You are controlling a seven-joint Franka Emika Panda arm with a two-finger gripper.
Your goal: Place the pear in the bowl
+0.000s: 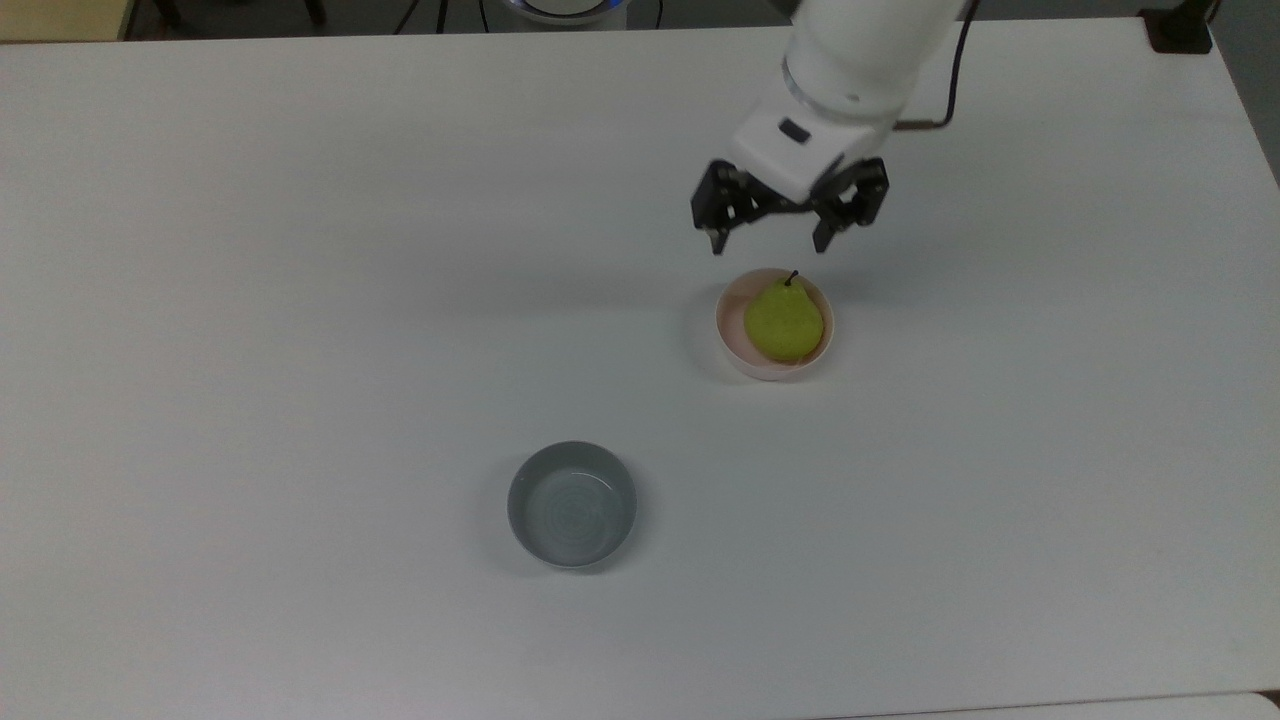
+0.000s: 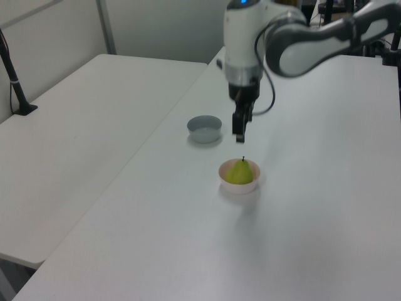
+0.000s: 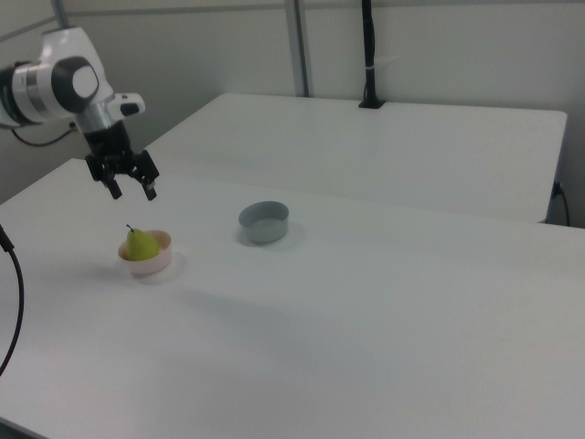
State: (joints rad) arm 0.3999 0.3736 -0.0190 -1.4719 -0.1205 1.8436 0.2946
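Two bowls [image 1: 774, 325] [image 1: 572, 505], one pear [image 1: 784, 320], one claw [image 1: 768, 246].

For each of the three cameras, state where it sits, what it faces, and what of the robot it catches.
Top view: overhead, looking down on the table; open gripper and wrist above the pear in the pink bowl.
Left view: raised at one table end, looking along it; arm enters from the left view's upper right.
Right view: raised at the opposite side; arm at the right view's left.
All three share the pear, pink bowl and grey bowl.
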